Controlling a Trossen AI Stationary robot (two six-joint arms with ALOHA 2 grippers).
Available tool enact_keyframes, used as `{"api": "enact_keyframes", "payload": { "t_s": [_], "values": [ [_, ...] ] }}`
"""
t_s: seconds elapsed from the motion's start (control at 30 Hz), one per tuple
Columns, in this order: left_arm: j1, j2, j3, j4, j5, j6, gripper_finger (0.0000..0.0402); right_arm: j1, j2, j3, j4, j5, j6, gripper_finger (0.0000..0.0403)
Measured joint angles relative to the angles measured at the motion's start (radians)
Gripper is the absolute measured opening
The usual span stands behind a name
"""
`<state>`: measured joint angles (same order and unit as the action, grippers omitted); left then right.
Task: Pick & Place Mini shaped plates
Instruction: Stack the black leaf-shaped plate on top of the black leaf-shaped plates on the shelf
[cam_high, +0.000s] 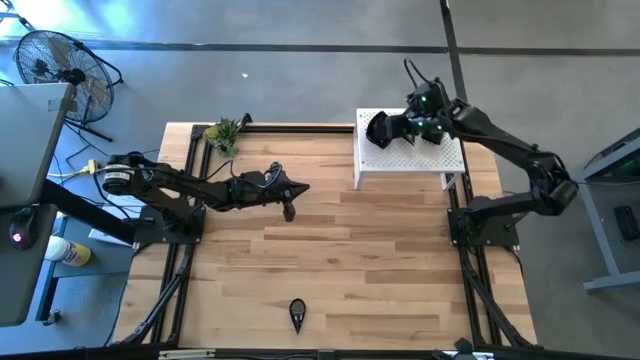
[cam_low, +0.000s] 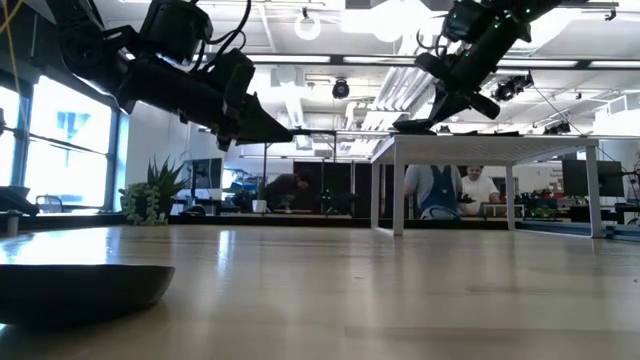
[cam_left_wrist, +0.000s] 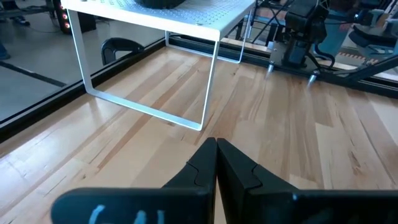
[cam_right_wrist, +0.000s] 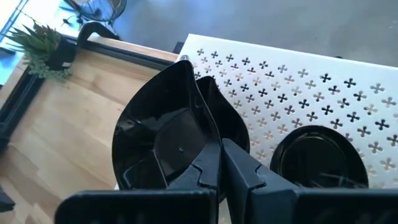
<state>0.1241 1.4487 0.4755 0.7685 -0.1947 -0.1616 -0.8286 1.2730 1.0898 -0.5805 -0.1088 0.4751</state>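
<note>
From above, the right gripper (cam_high: 392, 129) hangs over the white perforated platform (cam_high: 450, 165) at the far right of the table, closed on the rim of a black plate (cam_high: 378, 129) near the platform's left edge; other dark dishes lie beneath the wrist there, though I cannot count them. The left gripper (cam_high: 289, 210) waits over bare wood mid-table, pinched shut on nothing, and one teardrop plate (cam_high: 297, 314) sits alone near the front edge. Down at table height, that lone dish (cam_low: 85, 285) looms in the foreground, the platform (cam_low: 500, 146) stands on thin legs with people seated behind it, and the right arm reaches down to its top. The left wrist camera shows its own closed fingers (cam_left_wrist: 239, 171) with the platform's wire leg (cam_left_wrist: 208, 84) ahead and plenty of clear wood between. The right wrist camera tells most: the fingers (cam_right_wrist: 245, 171) are clamped on the edge of a stack of glossy plates (cam_right_wrist: 165, 146), which is just inside the platform's left edge, with a round dish (cam_right_wrist: 317, 155) just beside. I judge this is a placing step; it would go best lowered level and nudged inward before release, since the edge is close, yet not so far as to bump the round neighbour. The small plant (cam_right_wrist: 40, 40) stands well clear.
</note>
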Motion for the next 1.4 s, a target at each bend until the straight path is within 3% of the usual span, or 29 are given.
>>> {"api": "enact_keyframes", "payload": {
  "t_s": [0.5, 0.83, 1.1, 1.4],
  "values": [
    [0.000, 0.000, 0.000, -0.001, 0.000, 0.000, 0.0005, -0.011, 0.017, 0.009, -0.007, -0.013, -0.046, 0.0068],
    [0.000, 0.000, 0.000, -0.009, -0.001, 0.008, 0.0005, -0.012, -0.001, 0.009, -0.045, -0.003, -0.115, 0.0061],
    [0.000, 0.000, 0.000, -0.009, -0.001, 0.008, 0.0005, -0.012, -0.001, 0.009, -0.041, -0.003, -0.192, 0.0005],
    [0.000, 0.000, 0.000, -0.009, -0.001, 0.008, 0.0005, -0.035, -0.003, 0.009, -0.009, -0.060, -0.138, 0.0004]
  ]
}}
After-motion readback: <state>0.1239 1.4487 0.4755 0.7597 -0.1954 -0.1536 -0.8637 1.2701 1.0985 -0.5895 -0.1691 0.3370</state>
